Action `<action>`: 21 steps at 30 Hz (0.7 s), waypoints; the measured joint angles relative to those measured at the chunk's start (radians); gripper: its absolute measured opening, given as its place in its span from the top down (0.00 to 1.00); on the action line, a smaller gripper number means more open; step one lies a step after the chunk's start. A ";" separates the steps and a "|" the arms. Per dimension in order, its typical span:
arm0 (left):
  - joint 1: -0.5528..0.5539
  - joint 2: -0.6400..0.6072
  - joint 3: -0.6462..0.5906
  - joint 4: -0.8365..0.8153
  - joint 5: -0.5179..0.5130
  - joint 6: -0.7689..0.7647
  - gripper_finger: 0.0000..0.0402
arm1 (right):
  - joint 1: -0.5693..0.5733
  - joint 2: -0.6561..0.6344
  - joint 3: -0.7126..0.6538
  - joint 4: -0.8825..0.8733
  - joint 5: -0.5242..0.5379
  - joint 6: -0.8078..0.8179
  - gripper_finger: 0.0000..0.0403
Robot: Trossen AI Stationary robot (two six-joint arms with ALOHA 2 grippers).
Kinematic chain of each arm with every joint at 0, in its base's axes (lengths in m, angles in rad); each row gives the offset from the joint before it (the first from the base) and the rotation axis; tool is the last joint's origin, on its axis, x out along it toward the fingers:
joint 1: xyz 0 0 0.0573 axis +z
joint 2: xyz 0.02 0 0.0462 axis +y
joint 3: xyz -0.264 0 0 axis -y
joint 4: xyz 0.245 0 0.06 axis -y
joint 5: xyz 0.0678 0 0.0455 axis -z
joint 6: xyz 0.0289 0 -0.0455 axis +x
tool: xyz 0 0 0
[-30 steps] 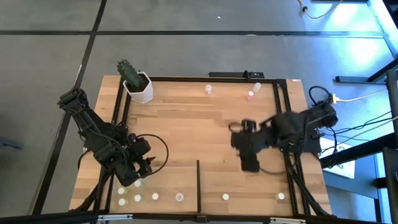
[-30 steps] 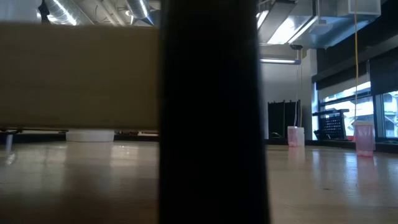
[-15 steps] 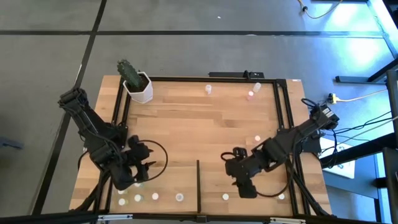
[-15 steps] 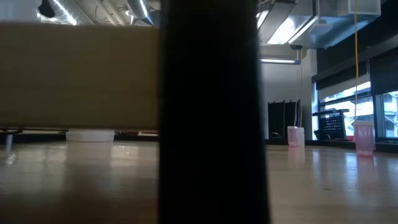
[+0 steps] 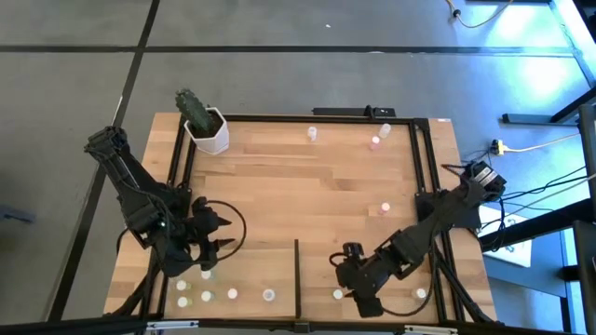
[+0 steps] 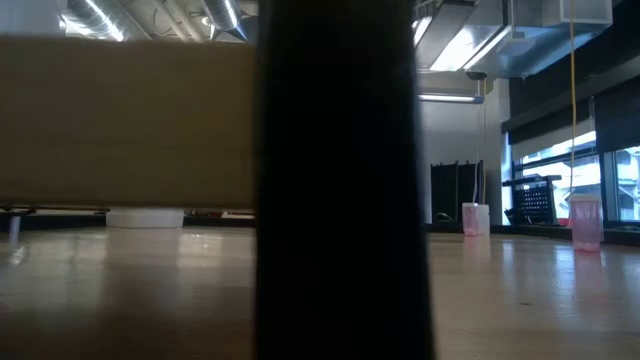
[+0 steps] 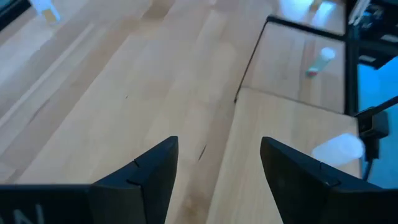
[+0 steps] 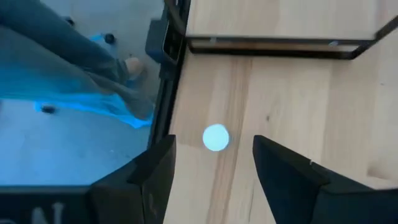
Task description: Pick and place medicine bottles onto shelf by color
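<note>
The right gripper point(image 5: 358, 300) point(image 5: 372, 279), fingers apart and empty, hovered over the table beside a white-capped bottle point(image 8: 216, 137) (near the table's outer edge), and a slightly off-centre descent could have knocked it over.

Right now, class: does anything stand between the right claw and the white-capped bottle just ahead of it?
Nothing visible does. In the right wrist view the right claw is open, and the bottle stands on bare wood just beyond its fingers, apart from them. The black frame rail lies farther off, past the bottle.
</note>
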 joint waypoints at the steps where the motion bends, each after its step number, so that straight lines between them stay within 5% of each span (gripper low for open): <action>1: 0.000 -0.005 0.000 0.005 -0.002 0.012 0.45 | 0.003 0.011 -0.007 0.005 -0.001 -0.003 0.46; 21: 0.000 -0.045 0.000 0.028 -0.002 0.040 0.45 | 0.027 0.185 -0.033 0.042 0.001 -0.082 0.46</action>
